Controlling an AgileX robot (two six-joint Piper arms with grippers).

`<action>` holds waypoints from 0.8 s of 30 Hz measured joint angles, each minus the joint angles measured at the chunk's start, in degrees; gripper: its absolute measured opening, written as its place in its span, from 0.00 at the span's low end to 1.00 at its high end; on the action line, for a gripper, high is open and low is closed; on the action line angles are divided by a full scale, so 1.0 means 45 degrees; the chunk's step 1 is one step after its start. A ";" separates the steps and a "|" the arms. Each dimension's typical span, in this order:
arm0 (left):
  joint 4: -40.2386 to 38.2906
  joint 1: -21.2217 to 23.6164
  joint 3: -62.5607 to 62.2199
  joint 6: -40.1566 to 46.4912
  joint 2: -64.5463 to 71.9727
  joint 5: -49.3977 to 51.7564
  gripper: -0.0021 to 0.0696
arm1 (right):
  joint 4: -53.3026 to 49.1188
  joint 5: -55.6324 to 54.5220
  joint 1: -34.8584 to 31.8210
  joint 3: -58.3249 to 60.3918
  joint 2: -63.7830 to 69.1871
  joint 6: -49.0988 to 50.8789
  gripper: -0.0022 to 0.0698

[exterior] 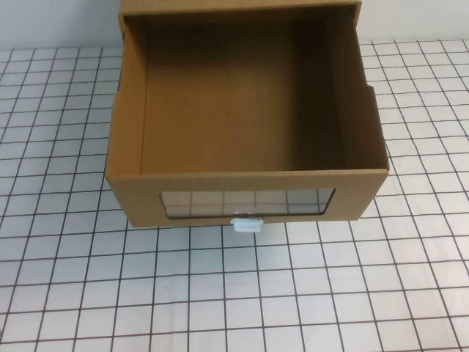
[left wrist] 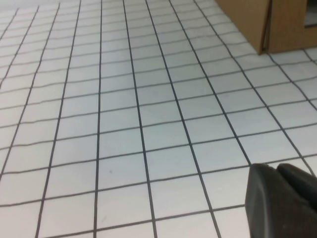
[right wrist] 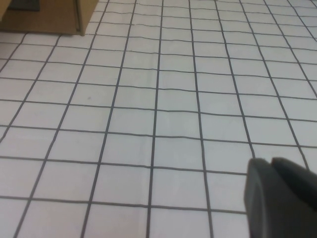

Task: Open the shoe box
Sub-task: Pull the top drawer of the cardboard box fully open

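The brown cardboard shoe box (exterior: 124, 132) stands at the back middle of the table. Its drawer is pulled out toward me and is empty inside. The drawer's front panel has a clear window (exterior: 248, 202) and a small white pull tab (exterior: 246, 224) under it. The outer sleeve (exterior: 242, 7) shows at the top edge. Neither arm appears in the high view. My left gripper (left wrist: 275, 168) hovers low over the table, shut and empty, with a box corner (left wrist: 257, 20) far off. My right gripper (right wrist: 270, 162) is likewise shut and empty, and the box (right wrist: 44, 15) lies well away from it.
A white tabletop with a black grid (exterior: 234, 293) spreads around the box on the near side, left and right. A pale wall (exterior: 51, 22) runs behind the table.
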 joint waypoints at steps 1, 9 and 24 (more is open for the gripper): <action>0.0000 0.0000 0.0000 0.0000 0.0000 0.0108 0.02 | 0.0000 0.0000 0.0000 0.0000 0.0000 0.0000 0.01; 0.0000 0.0000 0.0000 -0.0020 -0.0026 0.0248 0.02 | 0.0000 0.0000 0.0000 0.0000 0.0000 0.0000 0.01; 0.0000 0.0000 0.0000 -0.0020 -0.0026 0.0282 0.02 | 0.0049 0.0000 0.0000 0.0000 0.0000 0.0000 0.01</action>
